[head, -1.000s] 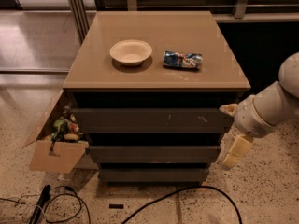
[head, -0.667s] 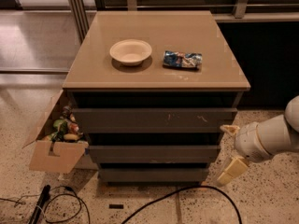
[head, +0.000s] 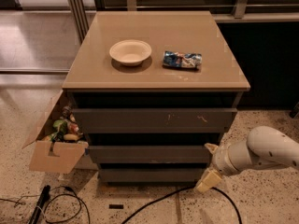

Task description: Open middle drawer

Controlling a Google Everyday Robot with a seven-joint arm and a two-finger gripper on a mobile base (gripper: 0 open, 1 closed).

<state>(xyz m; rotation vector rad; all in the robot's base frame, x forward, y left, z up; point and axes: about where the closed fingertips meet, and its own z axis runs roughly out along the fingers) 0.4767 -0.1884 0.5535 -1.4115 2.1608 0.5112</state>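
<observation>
Likely an office-like test lab: speckled terrazzo floor [head: 268, 202], loose black cables [head: 156, 202], a brown cardboard box of clutter [head: 56, 157], the cream two-finger gripper [head: 210, 164] low beside a dark 3-drawer cabinet [head: 154, 120].

- The arm [head: 273, 148] is showing a smooth, rounded white shell, narrowing to a paler banded wrist;
- the gripper [head: 210, 164] is sitting low at the right of the camera view; it is ending in two cream-yellow fingers [head: 208, 180], spread apart.
</observation>
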